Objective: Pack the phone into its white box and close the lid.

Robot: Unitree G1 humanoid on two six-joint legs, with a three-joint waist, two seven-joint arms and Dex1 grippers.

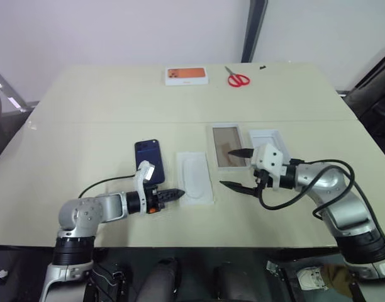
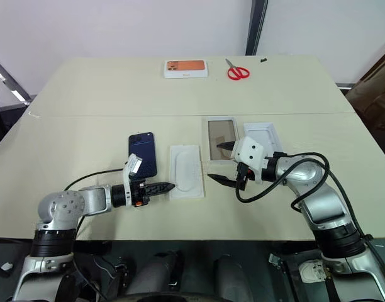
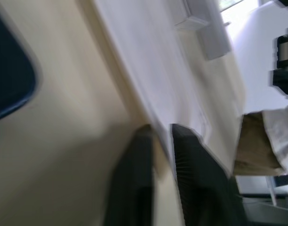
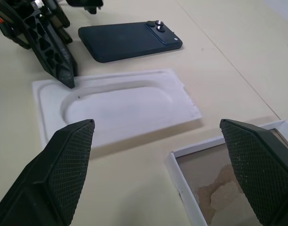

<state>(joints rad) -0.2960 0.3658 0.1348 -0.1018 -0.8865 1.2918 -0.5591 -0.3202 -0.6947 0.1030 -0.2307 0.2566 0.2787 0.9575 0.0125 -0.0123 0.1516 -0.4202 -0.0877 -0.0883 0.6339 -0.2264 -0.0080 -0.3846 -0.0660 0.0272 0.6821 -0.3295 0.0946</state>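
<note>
While the slim dark navy-blue smartphone [image 1: 149, 162] lies flat on the pale beige tabletop [image 1: 104, 107], left of centre in the left eye view, the packing step has not begun. Left gripper [image 1: 178, 194]: its black fingers are slightly apart and closing, the tips at the lower left edge of the flat white moulded insert with an oval recess [image 1: 194, 177], which lies just right of the phone. Right gripper [image 1: 238, 168]: fingers spread wide, holding nothing, hovering over the gap between the insert and the shallow white cardboard box with a brownish floor [image 1: 228, 146]. To the right of that box, touching or nearly so, lies the white rectangular lid [image 1: 266, 139], inner side up. At the upper centre rest an orange-topped white box [image 1: 187, 75] and red-handled scissors [image 1: 238, 78]. Judged step: grasp, with the left fingers closing on the insert's edge. The next move calls for shifting the insert with the left gripper.
</note>
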